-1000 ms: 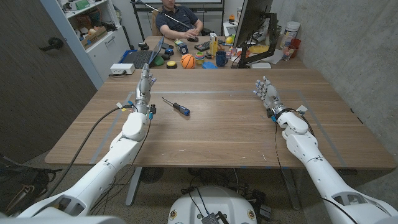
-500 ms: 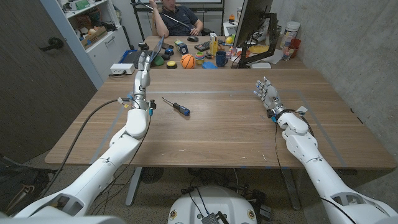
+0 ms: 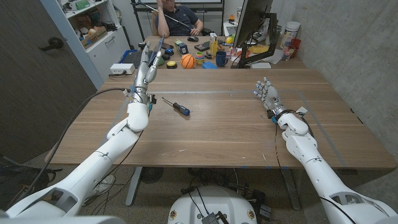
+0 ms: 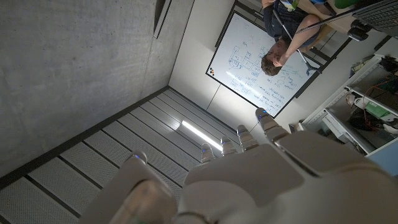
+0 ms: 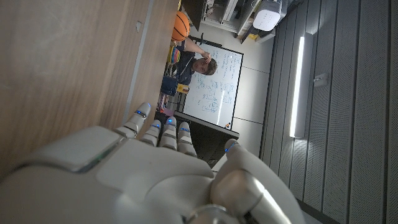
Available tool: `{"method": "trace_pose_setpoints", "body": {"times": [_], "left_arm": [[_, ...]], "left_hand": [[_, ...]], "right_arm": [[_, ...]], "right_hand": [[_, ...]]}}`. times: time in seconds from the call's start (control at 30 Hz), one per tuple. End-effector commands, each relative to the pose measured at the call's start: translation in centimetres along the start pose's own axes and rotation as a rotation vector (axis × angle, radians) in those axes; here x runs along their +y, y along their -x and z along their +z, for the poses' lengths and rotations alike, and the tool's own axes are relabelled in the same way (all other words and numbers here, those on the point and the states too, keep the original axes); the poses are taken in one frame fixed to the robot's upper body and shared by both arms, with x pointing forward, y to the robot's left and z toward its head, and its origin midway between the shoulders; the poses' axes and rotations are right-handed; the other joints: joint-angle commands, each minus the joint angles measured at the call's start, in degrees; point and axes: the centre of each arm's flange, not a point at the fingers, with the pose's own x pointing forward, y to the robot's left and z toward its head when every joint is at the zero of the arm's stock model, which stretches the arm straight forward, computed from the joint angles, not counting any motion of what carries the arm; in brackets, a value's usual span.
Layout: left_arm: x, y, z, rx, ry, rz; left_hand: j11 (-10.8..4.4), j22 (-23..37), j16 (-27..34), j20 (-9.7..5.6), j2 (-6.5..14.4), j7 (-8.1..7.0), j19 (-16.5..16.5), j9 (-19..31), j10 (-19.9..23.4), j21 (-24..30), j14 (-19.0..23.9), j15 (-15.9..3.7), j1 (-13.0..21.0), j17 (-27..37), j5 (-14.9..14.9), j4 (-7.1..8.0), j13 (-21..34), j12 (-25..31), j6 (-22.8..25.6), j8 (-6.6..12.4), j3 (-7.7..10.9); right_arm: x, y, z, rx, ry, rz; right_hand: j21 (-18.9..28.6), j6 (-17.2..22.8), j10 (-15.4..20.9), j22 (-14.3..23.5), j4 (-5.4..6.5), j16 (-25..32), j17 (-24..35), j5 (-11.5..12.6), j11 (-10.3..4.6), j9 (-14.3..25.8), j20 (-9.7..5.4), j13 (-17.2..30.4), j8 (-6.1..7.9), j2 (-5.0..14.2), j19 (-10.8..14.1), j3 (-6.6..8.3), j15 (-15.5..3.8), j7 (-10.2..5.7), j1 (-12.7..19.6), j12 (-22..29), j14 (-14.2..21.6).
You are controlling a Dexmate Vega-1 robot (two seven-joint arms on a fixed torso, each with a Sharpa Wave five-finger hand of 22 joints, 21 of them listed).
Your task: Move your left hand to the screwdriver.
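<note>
A screwdriver [image 3: 176, 106] with a blue and black handle and a thin metal shaft lies on the wooden table [image 3: 217, 124], left of the middle. My left hand [image 3: 148, 65] is raised above the table's far left part, fingers stretched up and apart, empty, behind and left of the screwdriver. From the left wrist camera, the back of the left hand [image 4: 261, 174] points at the ceiling. My right hand [image 3: 265, 93] stands at the table's right side, fingers apart, holding nothing. The right hand [image 5: 155, 168] is well above the wood.
A cluttered desk behind the table carries an orange ball [image 3: 187, 61], a laptop [image 3: 144, 57], a monitor [image 3: 252, 22] and small items. A person [image 3: 177, 18] sits beyond it. A black cable [image 3: 81, 124] trails off the left arm.
My left hand has risen and tilted up toward the far edge, farther above the table. The screwdriver and right hand have not moved.
</note>
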Motion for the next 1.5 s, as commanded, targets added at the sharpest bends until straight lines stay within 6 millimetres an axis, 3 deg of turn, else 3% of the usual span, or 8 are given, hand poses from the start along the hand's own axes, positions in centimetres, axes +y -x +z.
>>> {"method": "trace_pose_setpoints", "body": {"times": [0.03, 0.23, 0.5, 0.6, 0.9, 1.33, 1.5], "left_arm": [[0.1, -1.9, 1.8, -0.059, -0.223, -0.102], [0.2, -2.6, 2.7, -0.078, -0.313, -0.156], [-0.1, -3.0, 2.9, -0.071, -0.373, -0.294], [-0.4, -3.1, 3.0, -0.065, -0.422, -0.355], [-0.5, -3.0, 3.6, -0.058, -0.473, -0.422], [-1.8, -3.7, 3.0, -0.027, -0.571, -0.583], [-2.1, -3.6, 2.6, -0.026, -0.59, -0.602]], "left_hand": [[0.06, 0.3, -0.3, -0.15, 0.2, -0.19, -1.3, 0.2, -1.5, -0.7, -1.6, 0.04, 1.1, 0.2, 0.6, -0.54, 0.2, 0.0, -0.5, 0.61, 0.39], [0.21, 0.4, -0.4, -0.38, 0.1, -0.14, -2.0, 0.1, -2.0, -1.3, -2.6, -0.02, 1.8, 0.2, 0.7, -0.98, 0.2, 0.0, -1.1, 0.43, 0.37], [-0.2, 0.3, 0.6, 0.33, -1.1, -0.09, -1.0, 0.1, -1.5, -1.4, -0.8, -0.67, 2.6, 0.3, 0.6, -1.85, 0.2, 0.4, -2.7, 0.09, -0.26], [-0.76, 0.2, 0.0, 0.51, -2.9, -0.1, -2.0, 0.0, -4.3, -2.7, -3.7, -1.23, 4.2, 0.2, 0.7, -3.24, 0.1, -0.1, -6.3, -0.47, -1.47], [-0.24, 0.2, -0.3, -0.04, -3.9, -0.08, -3.2, -0.1, -6.8, -3.7, -6.2, -1.48, 5.7, 0.2, 0.8, -4.28, 0.1, -0.3, -9.3, -0.58, -2.51], [-1.21, 0.1, -0.3, -0.68, -3.6, -0.13, -4.7, -0.1, -9.8, -4.5, -8.0, -1.54, 7.5, 0.1, 1.1, -5.19, 0.0, -0.4, -10.6, -0.1, -3.05], [-0.29, 0.1, 0.7, -0.16, -3.1, -0.01, -2.4, 0.0, -7.7, -3.8, -6.4, -1.19, 9.7, 0.0, 1.4, -6.24, 0.0, 0.7, -9.5, 0.76, -3.01]], "right_arm": [[-0.3, 0.2, -0.3, -0.005, -0.007, -0.003], [-0.5, 0.3, -0.3, -0.005, -0.013, -0.01], [-0.6, 0.4, -0.3, -0.005, -0.013, -0.009], [-0.6, 0.4, -0.3, -0.006, -0.007, -0.005], [-0.6, 0.4, -0.4, -0.002, -0.012, -0.009], [-0.6, 0.5, -0.5, -0.004, -0.013, -0.004], [-0.7, 0.5, -0.5, -0.003, -0.015, -0.008]], "right_hand": [[-0.2, 0.3, 0.1, 0.3, 0.35, 0.2, 0.1, 0.0, 0.22, 0.2, 0.06, 0.1, -0.06, 1.94, 0.2, 0.03, 0.2, 0.51, -0.7, 0.2, -0.2], [-0.3, 0.3, 0.1, 0.3, 0.41, 0.2, 0.1, 0.0, 0.22, 0.2, 0.09, 0.1, -0.07, 1.87, 0.3, -0.08, 0.24, 0.5, -0.9, 0.2, -0.1], [-0.5, 0.2, 0.1, 0.3, 0.47, 0.2, 0.1, -0.1, 0.33, 0.2, 0.26, 0.1, -0.11, 1.76, 0.2, -0.27, 0.3, 0.54, -1.1, 0.2, -0.1], [-0.6, 0.2, 0.1, 0.3, 0.49, 0.2, 0.1, -0.1, 0.37, 0.2, 0.23, 0.1, -0.1, 1.73, 0.2, -0.34, 0.34, 0.51, -1.2, 0.2, -0.1], [-0.8, 0.2, 0.1, 0.4, 0.53, 0.2, 0.1, -0.1, 0.37, 0.2, 0.27, 0.1, -0.13, 1.67, 0.2, -0.5, 0.35, 0.5, -1.4, 0.2, -0.1], [-1.1, 0.1, 0.0, 0.4, 0.58, 0.1, 0.1, -0.2, 0.27, 0.2, 0.33, 0.1, -0.19, 1.51, 0.2, -0.77, 0.39, 0.45, -1.8, 0.1, -0.2], [-1.3, 0.0, -0.1, 0.4, 0.6, 0.1, 0.1, -0.2, 0.17, 0.2, 0.35, 0.1, -0.23, 1.41, 0.1, -0.92, 0.43, 0.43, -1.9, 0.1, -0.3]]}}
